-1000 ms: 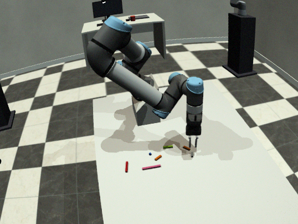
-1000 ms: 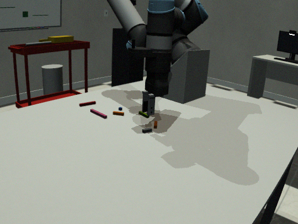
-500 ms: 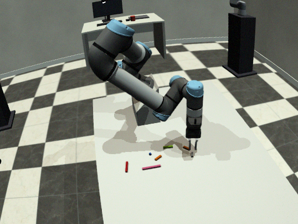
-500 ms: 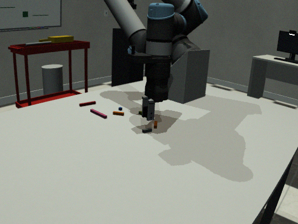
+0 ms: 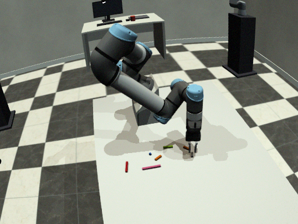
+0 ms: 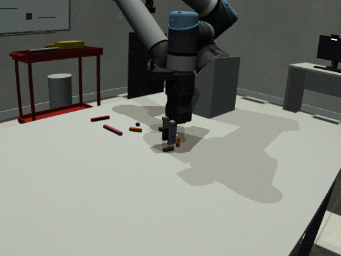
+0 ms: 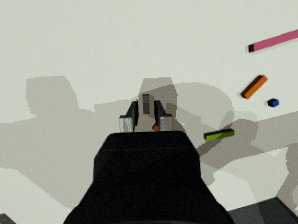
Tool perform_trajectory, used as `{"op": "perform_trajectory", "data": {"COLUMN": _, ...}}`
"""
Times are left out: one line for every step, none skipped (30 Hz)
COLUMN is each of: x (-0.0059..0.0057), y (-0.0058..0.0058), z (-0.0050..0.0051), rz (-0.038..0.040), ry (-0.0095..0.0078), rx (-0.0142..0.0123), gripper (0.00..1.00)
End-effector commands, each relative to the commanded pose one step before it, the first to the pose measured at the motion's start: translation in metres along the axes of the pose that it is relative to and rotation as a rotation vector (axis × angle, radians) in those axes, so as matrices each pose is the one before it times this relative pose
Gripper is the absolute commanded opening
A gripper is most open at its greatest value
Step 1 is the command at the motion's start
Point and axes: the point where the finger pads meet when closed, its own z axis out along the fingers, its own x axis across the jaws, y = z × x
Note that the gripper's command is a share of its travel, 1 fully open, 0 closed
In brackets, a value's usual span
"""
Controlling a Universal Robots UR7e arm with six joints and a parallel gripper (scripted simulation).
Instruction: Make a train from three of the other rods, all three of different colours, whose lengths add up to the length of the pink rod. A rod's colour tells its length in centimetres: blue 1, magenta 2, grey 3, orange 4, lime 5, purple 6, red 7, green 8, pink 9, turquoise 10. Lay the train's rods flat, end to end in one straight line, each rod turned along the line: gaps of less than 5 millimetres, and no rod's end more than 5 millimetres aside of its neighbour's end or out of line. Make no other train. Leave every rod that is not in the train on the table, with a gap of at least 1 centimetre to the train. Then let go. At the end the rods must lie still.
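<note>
Reaching for the grey rod [image 5: 192, 154] [image 6: 168, 149] [image 7: 146, 104] seems the step in hand; it lies below the gripper [image 5: 193, 151] [image 6: 168, 141] [image 7: 146, 106], jaws partly spread and empty, so a lined-up descent around it should come next

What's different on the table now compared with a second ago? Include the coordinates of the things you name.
The tool [image 5: 193, 152] [image 6: 168, 142] [image 7: 146, 108] has come down closer to the table, above the grey rod [image 5: 191, 155] [image 6: 168, 149] [image 7: 146, 104]. Its fingers are apart, and nothing has been taken hold of or let go. The grey rod and the other rods visibly lie where they did.
</note>
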Motion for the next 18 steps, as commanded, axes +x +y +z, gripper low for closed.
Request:
{"op": "perform_trajectory", "data": {"x": -0.00015, "y": -0.00030, "z": 0.00428, "rz": 0.00030, "ry": -0.00063, "rx": 0.00105, "gripper": 0.54}}
{"op": "perform_trajectory", "data": {"x": -0.00001, "y": -0.00001, "z": 0.00080, "rz": 0.00000, "ry": 0.00000, "rx": 0.00000, "gripper": 0.54}}
{"op": "perform_trajectory", "data": {"x": 0.00000, "y": 0.00000, "z": 0.00071, "rz": 0.00000, "ry": 0.00000, "rx": 0.00000, "gripper": 0.54}}
{"op": "perform_trajectory", "data": {"x": 0.00000, "y": 0.00000, "z": 0.00063, "rz": 0.00000, "ry": 0.00000, "rx": 0.00000, "gripper": 0.54}}
{"op": "perform_trajectory", "data": {"x": 0.00000, "y": 0.00000, "z": 0.00055, "rz": 0.00000, "ry": 0.00000, "rx": 0.00000, "gripper": 0.54}}
{"op": "perform_trajectory", "data": {"x": 0.00000, "y": 0.00000, "z": 0.00047, "rz": 0.00000, "ry": 0.00000, "rx": 0.00000, "gripper": 0.54}}
{"op": "perform_trajectory", "data": {"x": 0.00000, "y": 0.00000, "z": 0.00039, "rz": 0.00000, "ry": 0.00000, "rx": 0.00000, "gripper": 0.54}}
{"op": "perform_trajectory", "data": {"x": 0.00000, "y": 0.00000, "z": 0.00031, "rz": 0.00000, "ry": 0.00000, "rx": 0.00000, "gripper": 0.54}}
{"op": "perform_trajectory", "data": {"x": 0.00000, "y": 0.00000, "z": 0.00025, "rz": 0.00000, "ry": 0.00000, "rx": 0.00000, "gripper": 0.54}}
{"op": "perform_trajectory", "data": {"x": 0.00000, "y": 0.00000, "z": 0.00000, "rz": 0.00000, "ry": 0.00000, "rx": 0.00000, "gripper": 0.54}}
{"op": "perform_trajectory", "data": {"x": 0.00000, "y": 0.00000, "z": 0.00000, "rz": 0.00000, "ry": 0.00000, "rx": 0.00000, "gripper": 0.54}}
{"op": "perform_trajectory", "data": {"x": 0.00000, "y": 0.00000, "z": 0.00018, "rz": 0.00000, "ry": 0.00000, "rx": 0.00000, "gripper": 0.54}}
{"op": "perform_trajectory", "data": {"x": 0.00000, "y": 0.00000, "z": 0.00013, "rz": 0.00000, "ry": 0.00000, "rx": 0.00000, "gripper": 0.54}}
{"op": "perform_trajectory", "data": {"x": 0.00000, "y": 0.00000, "z": 0.00008, "rz": 0.00000, "ry": 0.00000, "rx": 0.00000, "gripper": 0.54}}
{"op": "perform_trajectory", "data": {"x": 0.00000, "y": 0.00000, "z": 0.00004, "rz": 0.00000, "ry": 0.00000, "rx": 0.00000, "gripper": 0.54}}
{"op": "perform_trajectory", "data": {"x": 0.00000, "y": 0.00000, "z": 0.00002, "rz": 0.00000, "ry": 0.00000, "rx": 0.00000, "gripper": 0.54}}
{"op": "perform_trajectory", "data": {"x": 0.00000, "y": 0.00000, "z": 0.00000, "rz": 0.00000, "ry": 0.00000, "rx": 0.00000, "gripper": 0.54}}
{"op": "perform_trajectory", "data": {"x": 0.00000, "y": 0.00000, "z": 0.00000, "rz": 0.00000, "ry": 0.00000, "rx": 0.00000, "gripper": 0.54}}
